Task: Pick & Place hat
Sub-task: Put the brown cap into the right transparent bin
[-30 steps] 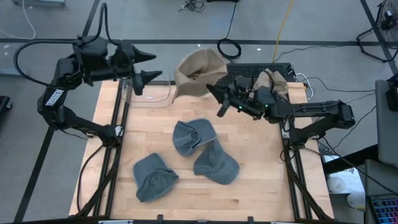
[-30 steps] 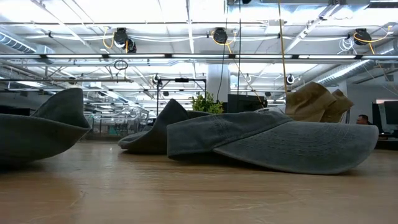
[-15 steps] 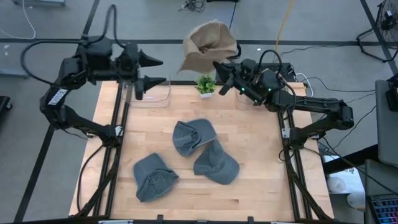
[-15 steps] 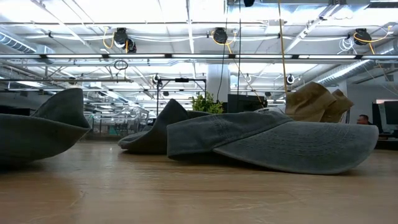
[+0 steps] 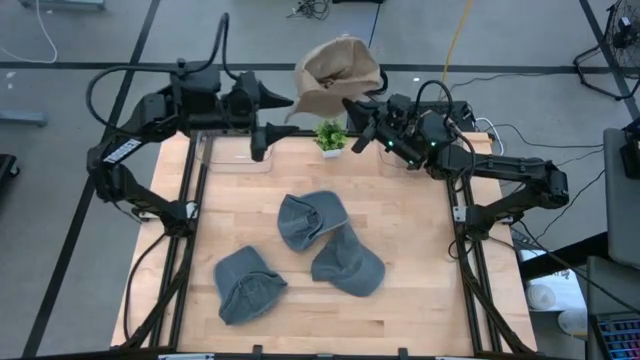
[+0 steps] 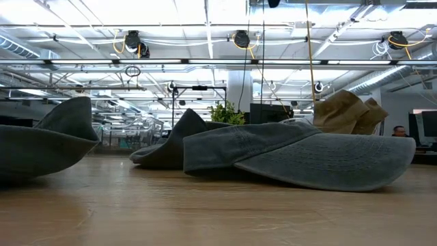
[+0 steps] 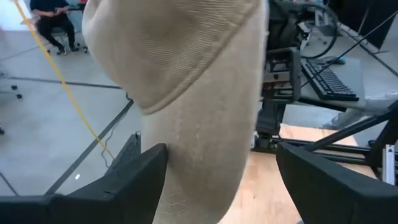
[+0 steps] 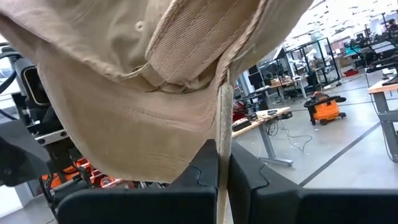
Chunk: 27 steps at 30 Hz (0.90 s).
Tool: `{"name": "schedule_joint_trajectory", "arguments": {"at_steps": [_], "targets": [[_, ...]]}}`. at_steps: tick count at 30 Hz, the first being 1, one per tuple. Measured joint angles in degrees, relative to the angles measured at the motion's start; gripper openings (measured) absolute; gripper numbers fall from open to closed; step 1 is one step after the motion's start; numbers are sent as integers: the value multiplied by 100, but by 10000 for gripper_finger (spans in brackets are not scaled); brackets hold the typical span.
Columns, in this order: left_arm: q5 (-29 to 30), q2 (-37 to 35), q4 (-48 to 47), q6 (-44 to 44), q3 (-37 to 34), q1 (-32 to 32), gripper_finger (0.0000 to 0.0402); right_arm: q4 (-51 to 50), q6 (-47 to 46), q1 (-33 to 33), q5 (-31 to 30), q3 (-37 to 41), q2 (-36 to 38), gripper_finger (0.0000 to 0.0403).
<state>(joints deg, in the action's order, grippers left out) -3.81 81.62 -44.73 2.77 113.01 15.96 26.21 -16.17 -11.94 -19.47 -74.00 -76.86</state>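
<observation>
Tan hat (image 5: 338, 75) is held in the air beyond the far edge of the counter (image 5: 420, 250), above the floor, with the right gripper (image 5: 357, 125) clamped on it; in the right wrist view the fingers (image 8: 205, 171) are seen pressed together on a thin edge of the fabric (image 8: 124, 87). Nearest in the low view, a grey hat (image 6: 300, 157) is laid brim-forward on the counter (image 6: 205, 212), with a second grey hat (image 6: 44, 143) at the picture's left edge and a third (image 6: 171, 143) behind, touching the first. From above, the three grey hats are seen in the middle of the counter: one (image 5: 247, 284) at the near left by itself, one (image 5: 348, 263) to its right, one (image 5: 309, 218) just behind and overlapping that one. A small potted plant (image 5: 330, 135) is set at the far edge, near the right gripper. A clear bin (image 5: 238, 152) is placed at the far left corner. Left gripper (image 5: 275, 117) is held above the far edge beside the tan hat, fingers (image 5: 272, 133) spread wide apart; in the left wrist view the hat (image 7: 186, 93) hangs between the two fingers (image 7: 130, 180), and contact cannot be told. Another tan hat (image 6: 348, 113) is seen far right in the low view. A seated person (image 7: 53, 22) is visible on the floor beyond.
</observation>
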Motion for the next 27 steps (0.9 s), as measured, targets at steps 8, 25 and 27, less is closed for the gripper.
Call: {"name": "schedule_joint_trajectory", "arguments": {"at_steps": [8, 25, 27], "targets": [[1104, 81, -10, -178, 0, -8, 258, 48, -285, 4, 302, 2, 0, 0], [1822, 70, -28, 203, 0, -1, 15, 68, -133, 82, 1179, 2, 11, 77], [1896, 77, -45, 340, 0, -2, 10, -107, -249, 81, 1310, 2, 50, 114]]}}
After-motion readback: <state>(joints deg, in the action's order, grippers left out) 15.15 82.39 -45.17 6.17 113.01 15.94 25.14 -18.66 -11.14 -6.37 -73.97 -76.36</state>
